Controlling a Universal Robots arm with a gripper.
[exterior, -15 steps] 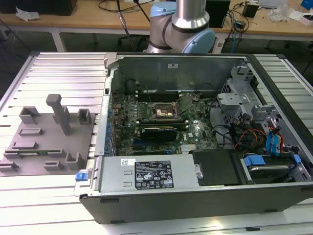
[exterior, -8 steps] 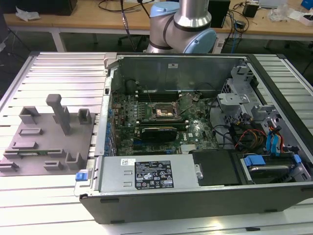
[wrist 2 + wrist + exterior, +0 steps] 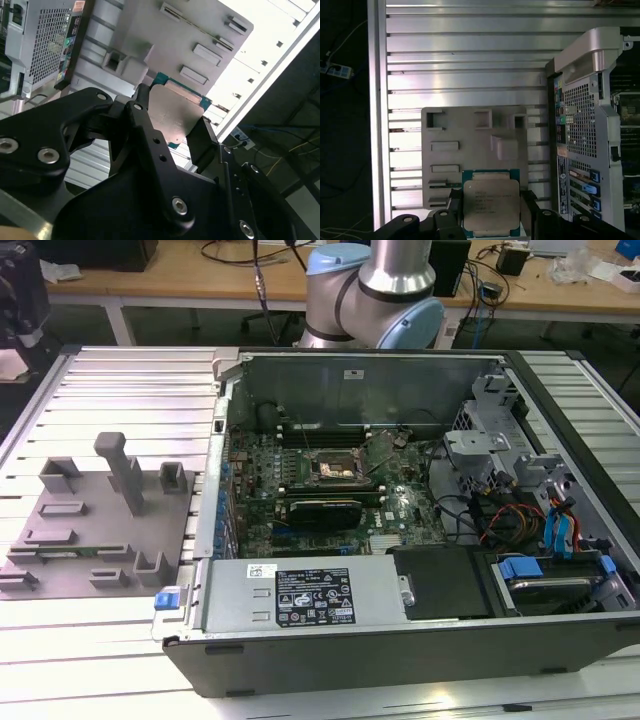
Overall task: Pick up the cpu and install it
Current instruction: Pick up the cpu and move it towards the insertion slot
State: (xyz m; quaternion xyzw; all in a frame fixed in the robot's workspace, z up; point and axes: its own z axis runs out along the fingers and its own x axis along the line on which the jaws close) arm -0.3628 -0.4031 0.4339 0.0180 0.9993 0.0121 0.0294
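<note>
The cpu [image 3: 491, 202] is a flat square chip with a silver metal top and a teal-green edge. My gripper [image 3: 491, 216] is shut on it, one black finger [image 3: 454, 212] against each of two opposite sides. In the second wrist view the cpu [image 3: 176, 111] sits between the same fingers [image 3: 146, 127], with my gripper [image 3: 172, 131] well above the grey holder plate [image 3: 200, 30]. The holder plate [image 3: 470, 145] lies on the ribbed table below the chip. In the exterior view the dark socket [image 3: 335, 468] on the motherboard stands open inside the computer case [image 3: 300, 650].
The grey holder plate [image 3: 90, 510] with raised blocks and slots lies at the exterior view's left of the case. The case's rear panel [image 3: 585, 125] stands beside the plate. The arm's base [image 3: 375, 295] rises behind the case. Cables and drive bays [image 3: 530, 530] fill the case's right.
</note>
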